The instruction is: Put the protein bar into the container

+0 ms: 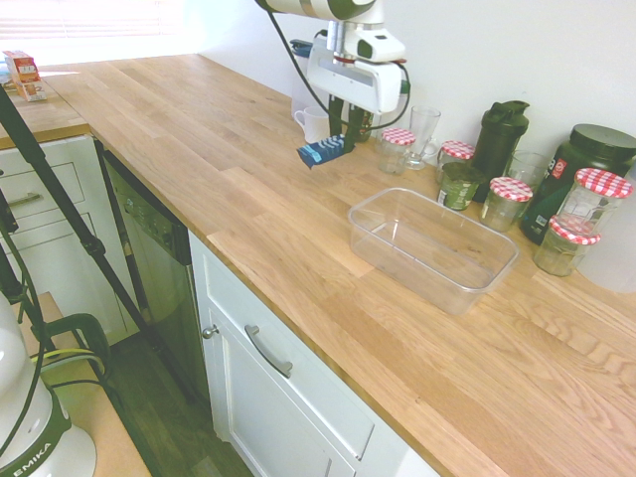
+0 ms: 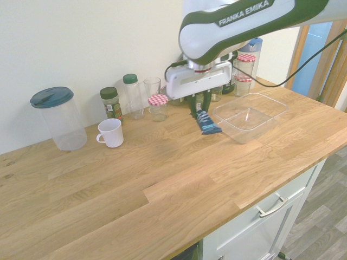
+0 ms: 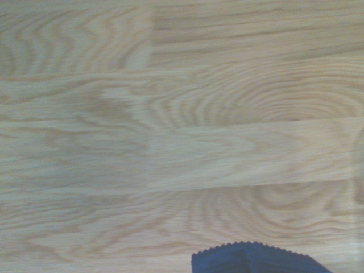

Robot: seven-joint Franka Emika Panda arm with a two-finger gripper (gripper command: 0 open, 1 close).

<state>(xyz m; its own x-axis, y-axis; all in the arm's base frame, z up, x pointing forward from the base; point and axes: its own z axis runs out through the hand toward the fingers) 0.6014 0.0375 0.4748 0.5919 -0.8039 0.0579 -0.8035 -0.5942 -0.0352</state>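
In the first exterior view, a white drawer [image 1: 288, 348] is seen nearest, below the wooden counter [image 1: 248, 209]. On the counter the clear tub [image 1: 417, 276] is set, with jars [image 1: 505, 202] and a dark shaker [image 1: 500, 139] lined up behind it. The blue bar [image 1: 323, 152] is held above the counter, outside the tub, pinched between the closed fingers of the gripper [image 1: 345, 142]. Farther back, a white mug [image 1: 313, 124] is partly hidden by the gripper.
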